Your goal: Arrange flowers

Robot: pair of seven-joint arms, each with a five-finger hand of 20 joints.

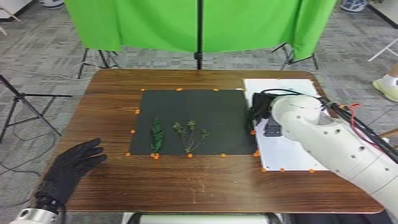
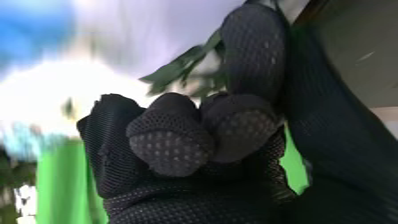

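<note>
My right hand (image 1: pixel 259 109) is over the seam between the dark mat (image 1: pixel 191 110) and the white sheet (image 1: pixel 289 162). In the right wrist view, the curled fingers and thumb of my right hand (image 2: pixel 200 132) pinch a green leafy stem (image 2: pixel 184 65), whose leaves show behind the thumb; the pinch point itself is hidden. A dark green leafy sprig (image 1: pixel 157 136) lies on the mat's left part, stem toward the near edge. Beside it lies a thin branching sprig (image 1: pixel 189 137) with small pale heads. Left of the mat, my left hand (image 1: pixel 75 164) has its fingers extended, holding nothing.
Orange tape bits (image 1: pixel 179 89) line the mat and sheet. A green cloth backdrop (image 1: pixel 142 25) on stands rises behind the brown table (image 1: pixel 204 185).
</note>
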